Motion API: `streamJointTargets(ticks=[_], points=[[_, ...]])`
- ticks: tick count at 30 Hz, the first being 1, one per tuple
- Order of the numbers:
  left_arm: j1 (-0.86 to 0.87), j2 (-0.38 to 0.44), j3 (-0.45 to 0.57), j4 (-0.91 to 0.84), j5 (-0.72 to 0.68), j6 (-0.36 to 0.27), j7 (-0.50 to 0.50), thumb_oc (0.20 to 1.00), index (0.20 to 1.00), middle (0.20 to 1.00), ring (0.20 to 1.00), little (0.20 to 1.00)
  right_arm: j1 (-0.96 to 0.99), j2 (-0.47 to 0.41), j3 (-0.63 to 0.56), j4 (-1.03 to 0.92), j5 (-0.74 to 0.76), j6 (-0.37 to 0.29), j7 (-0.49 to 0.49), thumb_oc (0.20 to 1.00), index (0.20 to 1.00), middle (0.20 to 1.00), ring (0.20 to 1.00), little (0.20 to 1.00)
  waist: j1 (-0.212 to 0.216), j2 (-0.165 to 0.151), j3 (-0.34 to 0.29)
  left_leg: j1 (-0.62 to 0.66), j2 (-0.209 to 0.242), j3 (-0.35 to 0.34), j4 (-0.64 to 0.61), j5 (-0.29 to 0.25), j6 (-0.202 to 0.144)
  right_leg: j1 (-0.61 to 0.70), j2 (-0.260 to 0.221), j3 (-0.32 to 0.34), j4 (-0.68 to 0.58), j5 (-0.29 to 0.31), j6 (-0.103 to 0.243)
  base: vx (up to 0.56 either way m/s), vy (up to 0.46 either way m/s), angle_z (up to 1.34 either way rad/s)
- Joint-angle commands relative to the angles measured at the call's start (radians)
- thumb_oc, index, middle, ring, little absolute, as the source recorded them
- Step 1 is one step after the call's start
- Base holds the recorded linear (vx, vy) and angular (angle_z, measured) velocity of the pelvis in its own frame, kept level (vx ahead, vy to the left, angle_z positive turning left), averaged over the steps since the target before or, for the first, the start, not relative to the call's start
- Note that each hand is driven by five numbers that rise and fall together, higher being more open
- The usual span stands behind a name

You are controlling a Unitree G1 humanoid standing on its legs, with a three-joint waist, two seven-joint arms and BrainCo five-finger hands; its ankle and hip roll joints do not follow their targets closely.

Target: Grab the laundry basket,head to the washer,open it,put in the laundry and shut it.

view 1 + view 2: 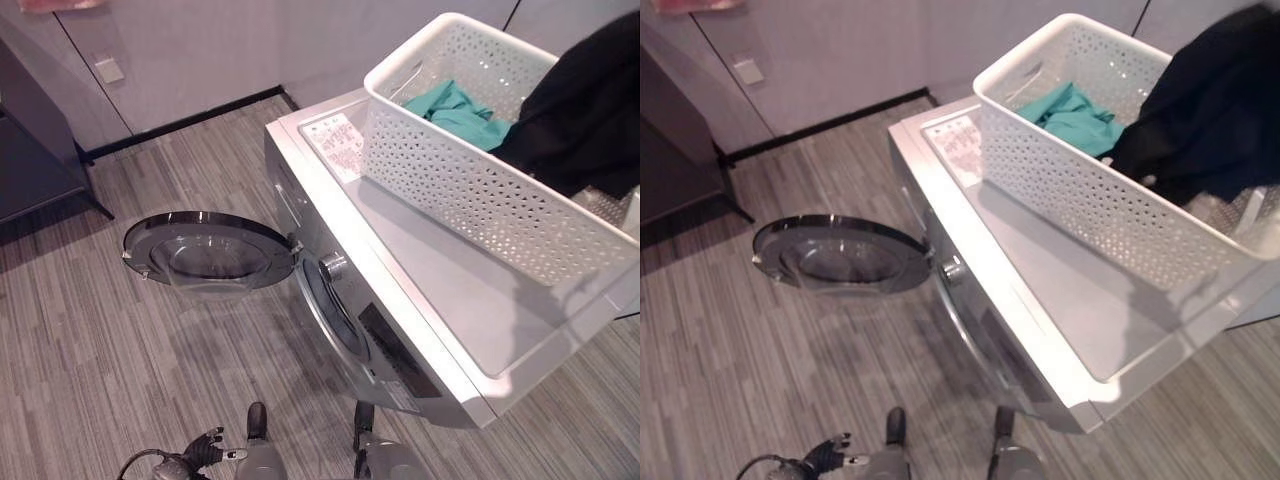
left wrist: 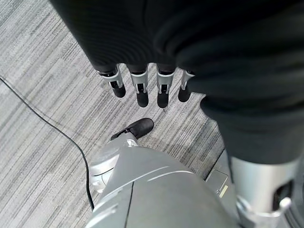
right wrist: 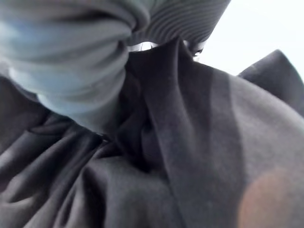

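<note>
I see the washer [image 1: 400, 330] in front of me with its round door [image 1: 205, 250] swung wide open to the left, hanging over the wood-grain floor [image 1: 90, 350]. The white basket [image 1: 470, 190] sits on the washer's top, toward the back right corner, its near wall well back from the front edge. Inside, a teal cloth [image 1: 460, 112] lies near the far end. A black garment [image 1: 585, 105] is held up by my right hand over the right end of the basket, rising above its rim. In my right wrist view the same black cloth bunches tightly against my right hand [image 3: 90, 76]; the fingers are buried in the folds, closed on it. My left hand [image 2: 142, 85] hangs low at my side over the floor, fingers straight and relaxed, holding nothing. A label [image 1: 340, 145] lies on the washer's top near its back left corner, just beside the basket.
</note>
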Motion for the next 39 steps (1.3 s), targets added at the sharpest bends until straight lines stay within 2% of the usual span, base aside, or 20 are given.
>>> streamJointTargets(ticks=[1, 4, 5, 8, 11, 15, 21, 23, 25, 28, 29, 31, 32, 33, 34, 35, 36, 37, 38, 39], points=[[0.023, 0.059, -0.075, 0.081, 0.01, -0.013, 0.04, 1.0, 1.0, 1.0, 1.0, 1.0, -0.19, -0.034, 0.07, 0.064, -0.069, -0.007, -0.169, 0.2, 0.2, 0.2, 0.2, 0.2, 0.027, -0.086, -0.107, 0.02, 0.064, 0.016, 0.046, -0.058, -0.008, -0.033, -0.118, 0.085, 0.146, -0.159, 0.111, 0.05, 0.009, -0.02], [0.016, 0.042, -0.075, 0.135, 0.017, -0.016, 0.056, 1.0, 1.0, 1.0, 1.0, 1.0, -0.417, 0.006, 0.251, 0.173, -0.085, -0.001, -0.219, 0.2, 0.2, 0.2, 0.2, 0.2, 0.021, -0.093, -0.127, 0.035, 0.066, 0.024, 0.044, -0.062, -0.009, -0.023, -0.116, 0.099, 0.134, -0.154, 0.112, 0.05, 0.008, -0.02], [0.015, 0.037, -0.075, 0.144, 0.017, -0.016, 0.061, 1.0, 1.0, 1.0, 1.0, 1.0, -0.451, 0.017, 0.279, 0.192, -0.091, 0.002, -0.232, 0.2, 0.2, 0.2, 0.2, 0.2, 0.02, -0.091, -0.129, 0.038, 0.066, 0.026, 0.044, -0.063, -0.009, -0.022, -0.115, 0.101, 0.132, -0.153, 0.113, 0.05, 0.013, -0.06], [0.003, 0.025, -0.075, 0.168, 0.016, -0.018, 0.074, 1.0, 1.0, 1.0, 1.0, 1.0, -0.515, 0.048, 0.322, 0.223, -0.099, 0.007, -0.259, 0.2, 0.2, 0.2, 0.2, 0.2, 0.018, -0.089, -0.134, 0.048, 0.065, 0.034, 0.042, -0.068, -0.01, -0.018, -0.113, 0.107, 0.127, -0.152, 0.113, 0.03, 0.013, -0.09], [-0.008, 0.016, -0.087, 0.186, 0.022, -0.024, 0.09, 1.0, 1.0, 1.0, 1.0, 1.0, -0.538, 0.071, 0.311, 0.245, -0.098, 0.019, -0.299, 0.2, 0.2, 0.2, 0.2, 0.2, 0.016, -0.088, -0.136, 0.056, 0.067, 0.04, 0.044, -0.074, -0.009, -0.011, -0.112, 0.111, 0.125, -0.15, 0.113, 0.02, 0.01, -0.12], [-0.03, 0.003, -0.101, 0.186, 0.014, -0.032, 0.12, 1.0, 1.0, 1.0, 1.0, 1.0, -0.538, 0.073, 0.256, 0.218, -0.107, 0.036, -0.38, 0.2, 0.2, 0.2, 0.2, 0.2, 0.0, -0.097, -0.14, 0.067, 0.065, 0.05, 0.063, -0.096, -0.005, -0.01, -0.115, 0.119, 0.129, -0.139, 0.118, 0.01, 0.029, -0.01], [-0.053, 0.015, -0.105, 0.074, 0.019, -0.057, 0.152, 1.0, 1.0, 1.0, 1.0, 1.0, -0.447, 0.031, 0.122, 0.019, -0.175, 0.044, -0.456, 0.2, 0.2, 0.2, 0.2, 0.2, -0.032, -0.108, -0.127, 0.088, 0.049, 0.09, 0.166, -0.184, 0.023, -0.025, -0.13, 0.175, 0.15, -0.107, 0.135, 0.0, 0.076, -0.24], [-0.053, 0.027, -0.106, 0.037, 0.019, -0.061, 0.155, 1.0, 1.0, 1.0, 1.0, 1.0, -0.401, 0.023, 0.07, -0.007, -0.19, 0.05, -0.466, 0.2, 0.2, 0.2, 0.2, 0.2, -0.03, -0.114, -0.124, 0.094, 0.043, 0.103, 0.187, -0.205, 0.03, -0.027, -0.133, 0.192, 0.151, -0.1, 0.141, -0.02, 0.128, -0.52], [-0.07, 0.042, -0.104, -0.057, 0.019, -0.082, 0.17, 1.0, 1.0, 1.0, 1.0, 1.0, -0.334, -0.01, -0.009, -0.073, -0.228, 0.06, -0.494, 0.2, 0.2, 0.2, 0.2, 0.2, -0.049, -0.112, -0.119, 0.112, 0.015, 0.125, 0.217, -0.251, 0.053, -0.04, -0.156, 0.226, 0.155, -0.072, 0.158, -0.02, 0.215, -0.47], [-0.089, 0.06, -0.098, -0.112, 0.014, -0.093, 0.186, 1.0, 1.0, 1.0, 1.0, 1.0, -0.287, -0.035, -0.064, -0.109, -0.242, 0.07, -0.509, 0.2, 0.2, 0.2, 0.2, 0.2, -0.064, -0.115, -0.114, 0.121, -0.01, 0.133, 0.228, -0.271, 0.069, -0.053, -0.173, 0.247, 0.163, -0.045, 0.171, -0.03, 0.152, -0.24], [-0.099, 0.066, -0.091, -0.143, 0.014, -0.095, 0.192, 1.0, 1.0, 1.0, 1.0, 1.0, -0.257, -0.05, -0.097, -0.133, -0.25, 0.075, -0.513, 0.2, 0.2, 0.2, 0.2, 0.2, -0.075, -0.114, -0.107, 0.124, -0.026, 0.137, 0.235, -0.285, 0.079, -0.059, -0.183, 0.26, 0.166, -0.023, 0.18, -0.04, 0.206, -0.3], [-0.142, 0.098, -0.054, -0.268, 0.005, -0.107, 0.214, 1.0, 1.0, 1.0, 1.0, 1.0, -0.116, -0.056, -0.232, -0.225, -0.267, 0.09, -0.523, 0.2, 0.2, 0.2, 0.2, 0.2, -0.121, -0.09, -0.087, 0.135, -0.065, 0.186, 0.254, -0.317, 0.104, -0.109, -0.212, 0.276, 0.151, 0.113, 0.191, -0.18, 0.317, -0.43], [-0.158, 0.111, -0.033, -0.305, 0.005, -0.106, 0.222, 1.0, 1.0, 1.0, 1.0, 1.0, -0.058, -0.053, -0.287, -0.271, -0.287, 0.097, -0.523, 0.2, 0.2, 0.2, 0.2, 0.2, -0.129, -0.074, -0.075, 0.127, -0.075, 0.206, 0.262, -0.315, 0.117, -0.125, -0.213, 0.243, 0.159, 0.093, 0.184, -0.22, 0.196, -0.42], [-0.158, 0.114, -0.03, -0.308, 0.005, -0.103, 0.222, 1.0, 1.0, 1.0, 1.0, 1.0, -0.035, -0.052, -0.313, -0.279, -0.29, 0.1, -0.522, 0.2, 0.2, 0.2, 0.2, 0.2, -0.131, -0.079, -0.074, 0.123, -0.076, 0.206, 0.263, -0.31, 0.116, -0.129, -0.215, 0.244, 0.161, 0.096, 0.183, -0.31, 0.284, -0.66], [-0.181, 0.135, 0.012, -0.365, 0.014, -0.102, 0.24, 1.0, 1.0, 1.0, 1.0, 1.0, 0.1, -0.018, -0.431, -0.375, -0.328, 0.101, -0.525, 0.2, 0.2, 0.2, 0.2, 0.2, -0.144, -0.036, -0.062, 0.099, -0.095, 0.238, 0.27, -0.302, 0.145, -0.124, -0.188, 0.147, 0.25, 0.014, 0.15, -0.26, 0.246, -0.59], [-0.18, 0.147, 0.03, -0.386, 0.02, -0.1, 0.243, 1.0, 1.0, 1.0, 1.0, 1.0, 0.195, 0.008, -0.517, -0.417, -0.346, 0.102, -0.525, 0.2, 0.2, 0.2, 0.2, 0.2, -0.15, -0.03, -0.063, 0.091, -0.101, 0.245, 0.27, -0.299, 0.156, -0.119, -0.168, 0.124, 0.298, -0.032, 0.135, -0.24, 0.247, -0.6], [-0.176, 0.155, 0.031, -0.39, 0.021, -0.098, 0.243, 1.0, 1.0, 1.0, 1.0, 1.0, 0.243, 0.015, -0.565, -0.431, -0.351, 0.104, -0.523, 0.2, 0.2, 0.2, 0.2, 0.2, -0.151, -0.038, -0.064, 0.092, -0.099, 0.243, 0.273, -0.302, 0.155, -0.121, -0.168, 0.123, 0.309, -0.042, 0.133, -0.14, 0.138, -0.44], [-0.182, 0.181, 0.054, -0.421, 0.026, -0.098, 0.249, 1.0, 1.0, 1.0, 1.0, 1.0, 0.342, 0.053, -0.655, -0.48, -0.376, 0.098, -0.518, 0.2, 0.2, 0.2, 0.2, 0.2, -0.145, -0.036, -0.066, 0.081, -0.11, 0.255, 0.271, -0.29, 0.169, -0.112, -0.132, 0.098, 0.386, -0.096, 0.118, -0.16, 0.166, -0.56], [-0.189, 0.196, 0.086, -0.449, 0.043, -0.096, 0.257, 1.0, 1.0, 1.0, 1.0, 1.0, 0.457, 0.115, -0.744, -0.54, -0.409, 0.088, -0.504, 0.2, 0.2, 0.2, 0.2, 0.2, -0.137, -0.031, -0.08, 0.069, -0.13, 0.264, 0.264, -0.28, 0.19, -0.081, -0.066, 0.075, 0.455, -0.173, 0.093, -0.16, 0.164, -0.39], [-0.185, 0.211, 0.081, -0.455, 0.045, -0.093, 0.256, 1.0, 1.0, 1.0, 1.0, 1.0, 0.535, 0.131, -0.82, -0.569, -0.418, 0.092, -0.497, 0.2, 0.2, 0.2, 0.2, 0.2, -0.13, -0.049, -0.082, 0.072, -0.131, 0.264, 0.265, -0.284, 0.189, -0.083, -0.067, 0.076, 0.467, -0.183, 0.092, -0.15, 0.122, -0.47]])
